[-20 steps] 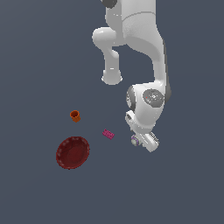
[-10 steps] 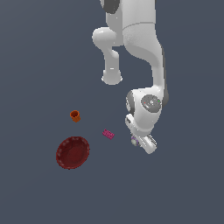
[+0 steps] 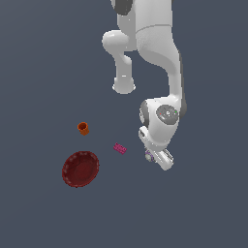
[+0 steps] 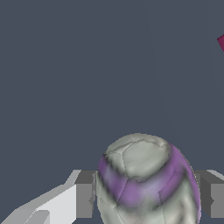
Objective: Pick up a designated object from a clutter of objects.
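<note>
The designated object, a white ball with purple marks [image 4: 144, 179], fills the gap between my two fingers in the wrist view. The left finger [image 4: 84, 194] and the right finger [image 4: 212, 194] each meet a side of it, so my gripper [image 4: 146, 197] is shut on the ball. In the exterior view the ball [image 3: 149, 156] shows only as a small white-purple spot under the lowered hand [image 3: 162, 160], close to the floor. The rest of the clutter lies toward the exterior view's left.
A pink brick [image 3: 119, 148] lies just to the exterior view's left of the hand, and its corner shows in the wrist view [image 4: 221, 42]. Farther that way stand an orange cup [image 3: 83, 128] and a dark red bowl [image 3: 80, 168]. The floor is plain grey.
The wrist and hand sank a little a second ago. Over the last half second they barely moved. The cup, brick and bowl stayed put.
</note>
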Robot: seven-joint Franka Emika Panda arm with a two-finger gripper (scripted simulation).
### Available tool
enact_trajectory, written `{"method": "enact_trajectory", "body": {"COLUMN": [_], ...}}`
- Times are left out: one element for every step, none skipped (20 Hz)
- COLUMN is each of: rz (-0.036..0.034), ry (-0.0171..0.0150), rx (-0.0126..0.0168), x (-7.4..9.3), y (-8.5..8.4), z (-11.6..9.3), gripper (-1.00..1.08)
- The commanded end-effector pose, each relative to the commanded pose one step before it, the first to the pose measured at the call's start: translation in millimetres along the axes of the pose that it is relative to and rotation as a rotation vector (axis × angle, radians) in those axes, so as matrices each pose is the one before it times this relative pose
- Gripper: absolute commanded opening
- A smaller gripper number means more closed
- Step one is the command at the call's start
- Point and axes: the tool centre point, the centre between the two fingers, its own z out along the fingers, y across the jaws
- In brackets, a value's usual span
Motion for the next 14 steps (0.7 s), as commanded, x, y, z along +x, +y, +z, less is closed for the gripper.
{"method": "enact_trajectory", "body": {"rz": [-0.00005,0.0,0.0,0.0,0.0,0.0,0.0,0.0,0.0,0.0,0.0,0.0,0.0,0.0], "ry": [0.00009,0.0,0.0,0.0,0.0,0.0,0.0,0.0,0.0,0.0,0.0,0.0,0.0,0.0], "rx": [0.00008,0.0,0.0,0.0,0.0,0.0,0.0,0.0,0.0,0.0,0.0,0.0,0.0,0.0], "x": [-0.14,-0.2,-0.27,-0.35,-0.43,-0.51,-0.59,-0.67,-0.75,-0.82,-0.9,-0.98,-1.06,-1.14], "y": [0.28,0.46,0.65,0.83,1.02,1.21,1.39,1.58,1.76,1.95,2.13,2.32,2.51,2.69], "z": [-0.67,-0.97,-1.36,-1.76,-2.15,-2.54,-2.93,-3.33,-3.72,-4.12,-4.52,-4.92,-5.31,-5.72], "gripper": [-1.0,-1.0,-1.0,-1.0,-1.0,-1.0,-1.0,-1.0,-1.0,-1.0,-1.0,-1.0,-1.0,-1.0]}}
